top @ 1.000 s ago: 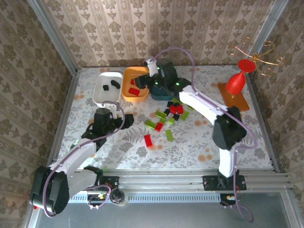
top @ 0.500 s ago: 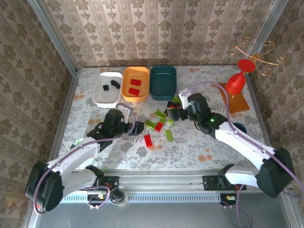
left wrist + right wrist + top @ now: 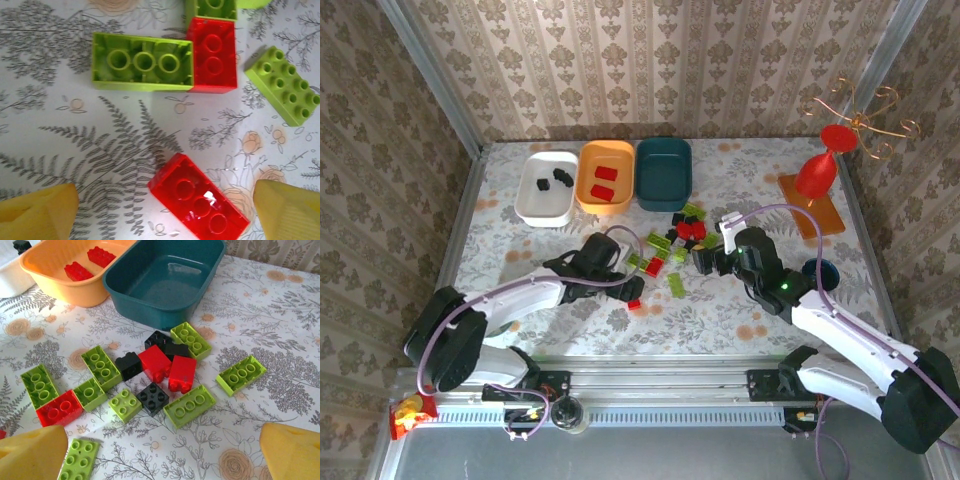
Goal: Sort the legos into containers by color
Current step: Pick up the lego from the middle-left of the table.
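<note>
Here, on the counter [image 3: 720, 300]: orange tray [image 3: 617, 207] at the back, holding red pieces. Nearer than the right hand [image 3: 160, 452], the left hand [image 3: 162, 212]; both spread wide, pinching nothing. Right between the left fingers, a lone red lego [image 3: 197, 202], lying flat, long axis slanting across the gap; probably calls for a wrist turn.

Left gripper [image 3: 625, 288]: lowered, pointing down, jaws spread wide, empty. Right gripper [image 3: 705, 260]: raised, angled forward, jaws spread wide, empty.
</note>
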`<action>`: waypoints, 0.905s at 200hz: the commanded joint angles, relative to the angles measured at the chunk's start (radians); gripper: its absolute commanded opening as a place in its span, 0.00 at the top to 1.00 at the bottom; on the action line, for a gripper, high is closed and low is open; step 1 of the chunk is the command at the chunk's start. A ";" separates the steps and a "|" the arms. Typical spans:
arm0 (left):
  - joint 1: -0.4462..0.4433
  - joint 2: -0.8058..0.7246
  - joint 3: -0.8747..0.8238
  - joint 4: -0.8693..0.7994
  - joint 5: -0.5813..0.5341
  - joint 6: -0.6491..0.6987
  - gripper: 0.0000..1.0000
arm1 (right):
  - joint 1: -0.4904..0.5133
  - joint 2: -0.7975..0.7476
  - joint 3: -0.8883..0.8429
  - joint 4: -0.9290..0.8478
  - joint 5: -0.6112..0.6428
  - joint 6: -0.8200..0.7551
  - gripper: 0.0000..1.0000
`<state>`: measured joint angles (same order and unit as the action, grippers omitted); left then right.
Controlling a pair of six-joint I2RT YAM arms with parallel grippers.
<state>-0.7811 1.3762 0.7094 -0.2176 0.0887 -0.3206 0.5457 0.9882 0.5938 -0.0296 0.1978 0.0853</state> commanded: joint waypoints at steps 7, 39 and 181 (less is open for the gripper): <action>-0.057 0.055 0.066 -0.117 -0.068 -0.033 0.07 | -0.004 -0.003 -0.035 0.082 -0.008 0.028 0.00; -0.134 0.099 0.054 -0.118 -0.182 -0.135 0.06 | -0.004 -0.018 -0.055 0.094 -0.008 0.032 0.00; -0.155 0.098 -0.024 -0.020 -0.319 -0.235 0.58 | -0.004 0.007 -0.064 0.099 -0.007 0.047 0.00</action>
<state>-0.9588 1.5009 0.7109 -0.2726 -0.2054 -0.5285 0.5457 0.9886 0.5354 0.0563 0.1802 0.1127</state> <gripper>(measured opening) 0.476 0.999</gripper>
